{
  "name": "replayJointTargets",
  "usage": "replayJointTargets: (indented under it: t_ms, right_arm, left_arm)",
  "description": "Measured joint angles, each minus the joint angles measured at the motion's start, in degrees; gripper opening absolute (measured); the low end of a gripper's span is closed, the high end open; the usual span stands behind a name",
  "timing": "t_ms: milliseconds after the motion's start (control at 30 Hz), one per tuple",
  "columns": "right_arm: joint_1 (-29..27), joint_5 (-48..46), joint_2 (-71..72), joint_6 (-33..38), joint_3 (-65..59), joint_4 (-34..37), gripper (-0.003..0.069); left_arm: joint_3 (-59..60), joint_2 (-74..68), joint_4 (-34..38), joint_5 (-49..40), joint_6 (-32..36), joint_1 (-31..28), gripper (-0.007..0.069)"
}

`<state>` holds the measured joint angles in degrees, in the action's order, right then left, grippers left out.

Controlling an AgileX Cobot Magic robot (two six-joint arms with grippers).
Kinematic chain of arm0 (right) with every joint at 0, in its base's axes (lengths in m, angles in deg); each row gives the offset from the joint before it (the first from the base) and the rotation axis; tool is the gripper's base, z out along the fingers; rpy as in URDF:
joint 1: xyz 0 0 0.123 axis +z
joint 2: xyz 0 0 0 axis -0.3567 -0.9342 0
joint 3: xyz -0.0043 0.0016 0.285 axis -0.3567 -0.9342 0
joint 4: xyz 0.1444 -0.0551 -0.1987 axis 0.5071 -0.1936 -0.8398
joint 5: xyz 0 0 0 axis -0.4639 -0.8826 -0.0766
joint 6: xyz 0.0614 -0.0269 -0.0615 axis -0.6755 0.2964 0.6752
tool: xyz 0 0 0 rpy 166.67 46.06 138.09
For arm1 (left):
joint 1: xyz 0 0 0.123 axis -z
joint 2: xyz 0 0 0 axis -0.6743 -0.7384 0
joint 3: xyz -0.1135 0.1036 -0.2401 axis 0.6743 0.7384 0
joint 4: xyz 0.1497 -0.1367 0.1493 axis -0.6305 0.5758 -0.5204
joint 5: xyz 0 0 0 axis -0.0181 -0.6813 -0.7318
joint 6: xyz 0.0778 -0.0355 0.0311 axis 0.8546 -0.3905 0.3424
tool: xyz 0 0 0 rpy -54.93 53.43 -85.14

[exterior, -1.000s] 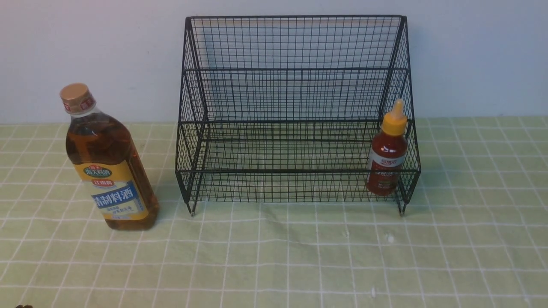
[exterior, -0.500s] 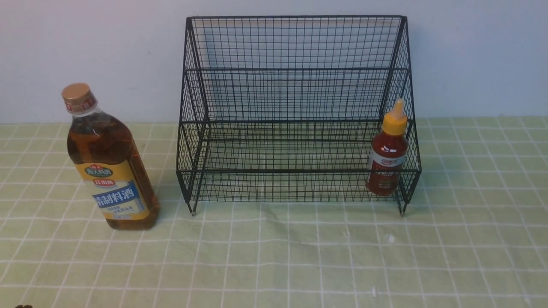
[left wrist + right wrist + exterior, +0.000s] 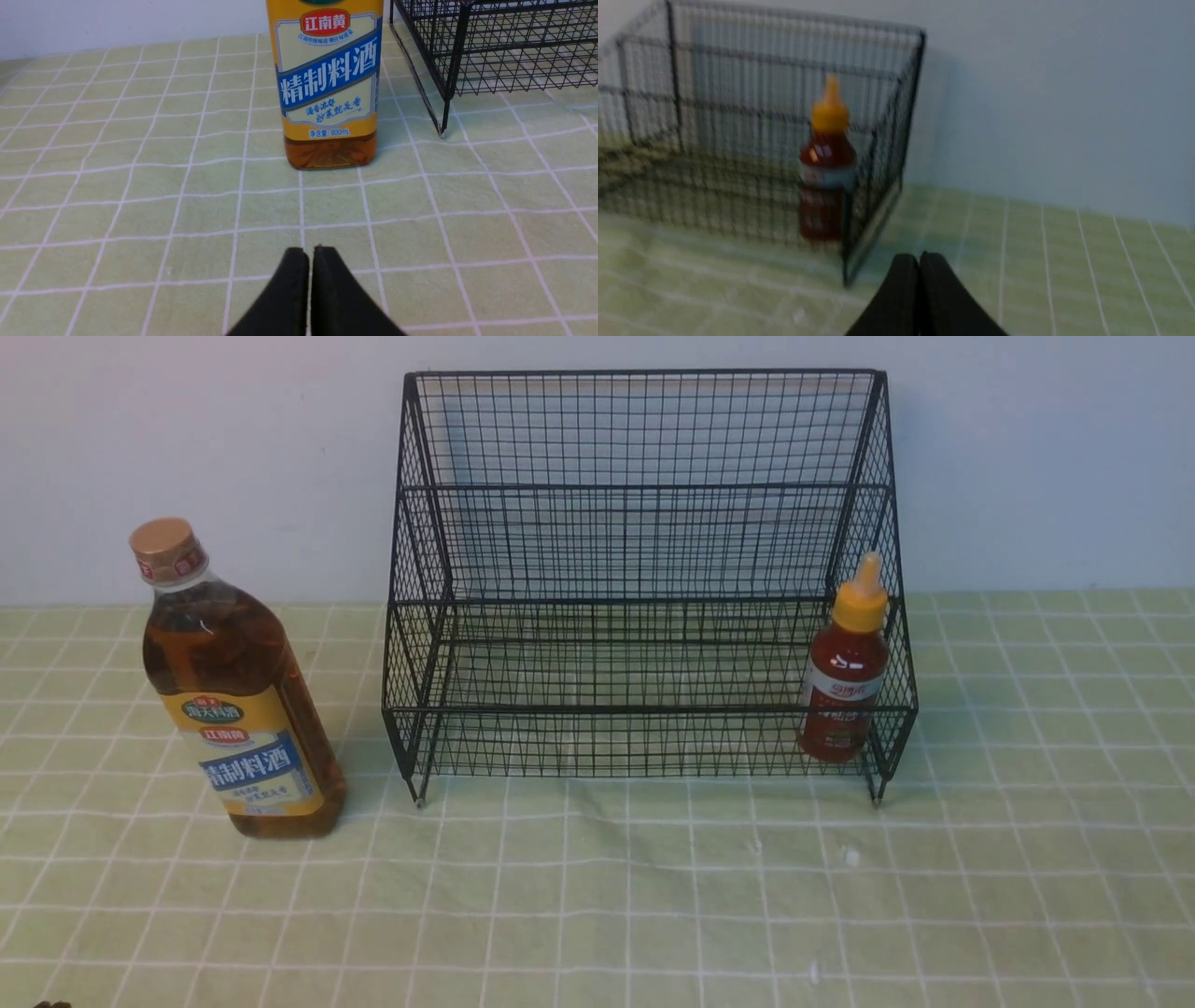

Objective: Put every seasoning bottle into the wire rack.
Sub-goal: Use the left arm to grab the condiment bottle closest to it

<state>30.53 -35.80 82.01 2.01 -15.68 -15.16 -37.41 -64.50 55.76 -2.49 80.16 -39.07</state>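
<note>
The tall amber seasoning bottle (image 3: 238, 709) with a gold cap stands upright on the cloth, left of the black wire rack (image 3: 644, 485) and outside it. A small red seasoning bottle (image 3: 843, 681) with a yellow nozzle stands inside the rack's lower tier, at its right end. In the left wrist view my left gripper (image 3: 310, 249) is shut and empty, a short way in front of the amber bottle (image 3: 327, 93). My right gripper (image 3: 919, 255) is shut and empty, off the rack's right corner (image 3: 910, 116), facing the red bottle (image 3: 826, 186). Only the tip of my left gripper shows in the front view.
A green checked tablecloth (image 3: 653, 896) covers the table. A pale wall (image 3: 1027, 457) stands right behind the rack. The right wrist view is blurred.
</note>
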Motion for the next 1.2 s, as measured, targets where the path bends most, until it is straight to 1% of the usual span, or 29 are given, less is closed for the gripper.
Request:
replayJointTargets:
  t_ms: [67,133,233,300,1200]
  right_arm:
    - [-4.12,-0.9,0.0,-0.88,-3.62,1.32,-0.0015]
    - [-8.26,-1.33,0.0,-1.96,-4.53,2.77,-0.0015]
    - [-11.83,-1.26,0.0,-2.45,-4.58,3.73,-0.0015]
    - [-12.98,-1.26,0.0,-2.39,-4.58,4.0,-0.0015]
    - [-13.13,-1.26,0.0,-2.0,-4.58,4.18,-0.0015]
  left_arm:
    - [0.0,0.0,0.0,0.0,0.0,0.0,-0.0006]
    - [0.0,0.0,0.0,0.0,0.0,0.0,-0.0006]
    - [0.0,0.0,0.0,0.0,0.0,0.0,-0.0006]
    - [0.0,0.0,0.0,0.0,0.0,0.0,-0.0006]
    - [0.0,0.0,0.0,0.0,0.0,0.0,-0.0006]
